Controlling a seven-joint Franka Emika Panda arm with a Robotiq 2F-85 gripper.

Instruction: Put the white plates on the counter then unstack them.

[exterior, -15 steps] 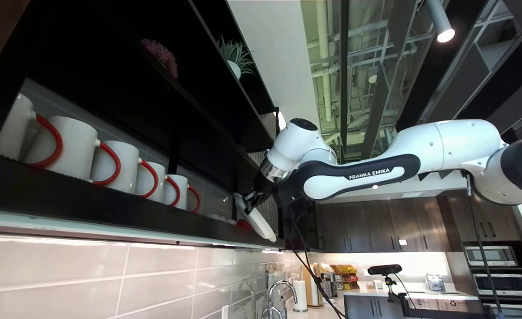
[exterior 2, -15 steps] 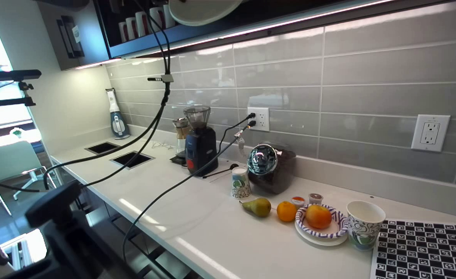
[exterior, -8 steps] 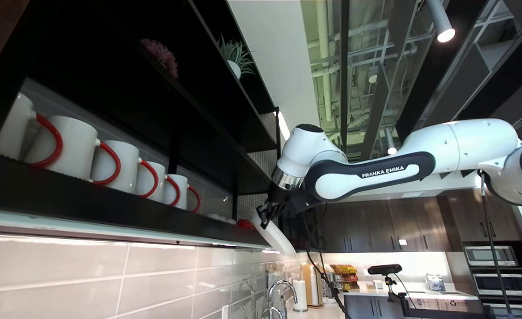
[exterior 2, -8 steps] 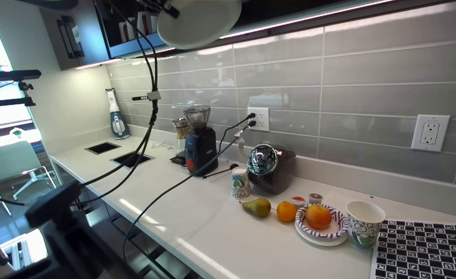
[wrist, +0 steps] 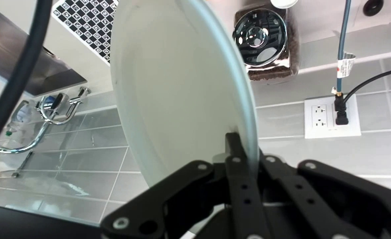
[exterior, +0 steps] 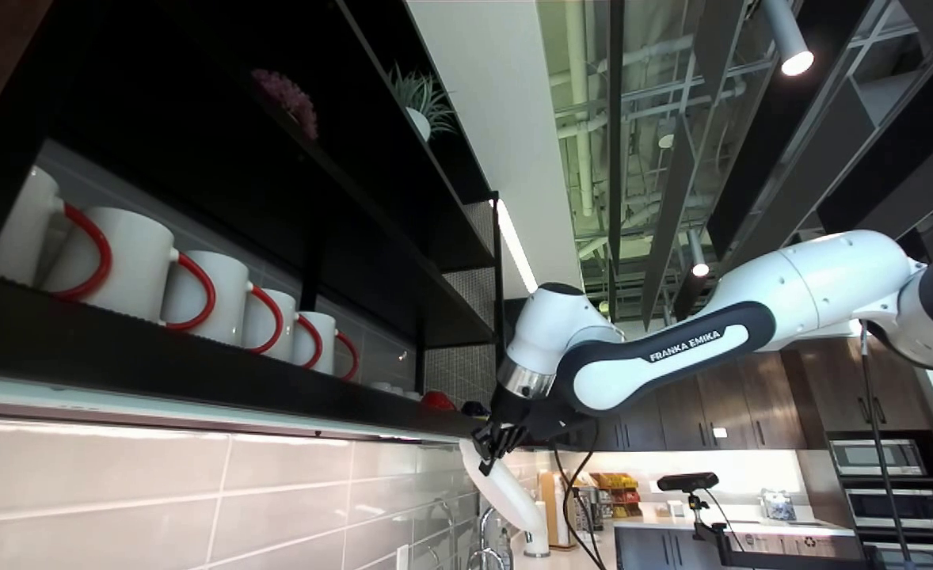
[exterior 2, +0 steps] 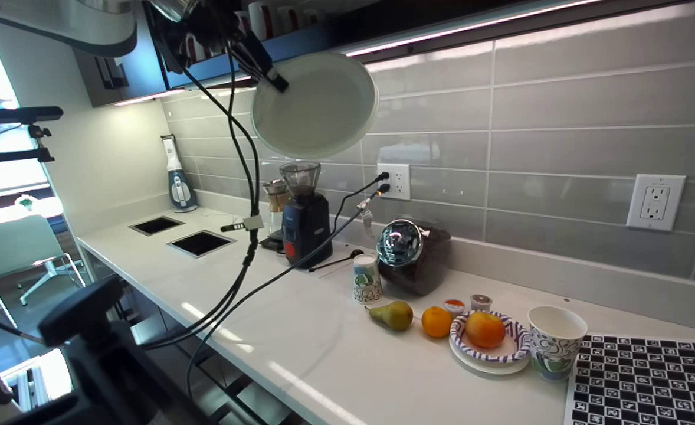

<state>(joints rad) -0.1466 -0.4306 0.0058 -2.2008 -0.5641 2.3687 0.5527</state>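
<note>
My gripper [exterior: 489,459] is shut on the rim of a white plate [exterior: 508,497]. In the wrist view one finger of the gripper [wrist: 247,151] lies on the face of the plate [wrist: 182,79] and the other is behind its rim. In an exterior view the gripper [exterior 2: 276,81] holds the plate [exterior 2: 318,109] steeply tilted, in front of the tiled wall and well above the white counter [exterior 2: 300,342]. I cannot tell whether it is one plate or several stacked together. On the counter, a white plate rim [exterior 2: 492,367] shows under a patterned paper plate.
The black shelf [exterior: 221,372] holds several red-handled mugs [exterior: 130,261]. On the counter stand a coffee grinder [exterior 2: 306,224], a jar [exterior 2: 424,260], paper cups [exterior 2: 557,339], a pear [exterior 2: 393,316], an orange [exterior 2: 436,322] and the paper plate [exterior 2: 518,339] with fruit. Arm cables [exterior 2: 253,242] hang over the counter.
The arm has carried the plate down and away from the shelf, so it now hangs below the shelf edge. The grip has stayed shut. The things on the counter have not moved.
</note>
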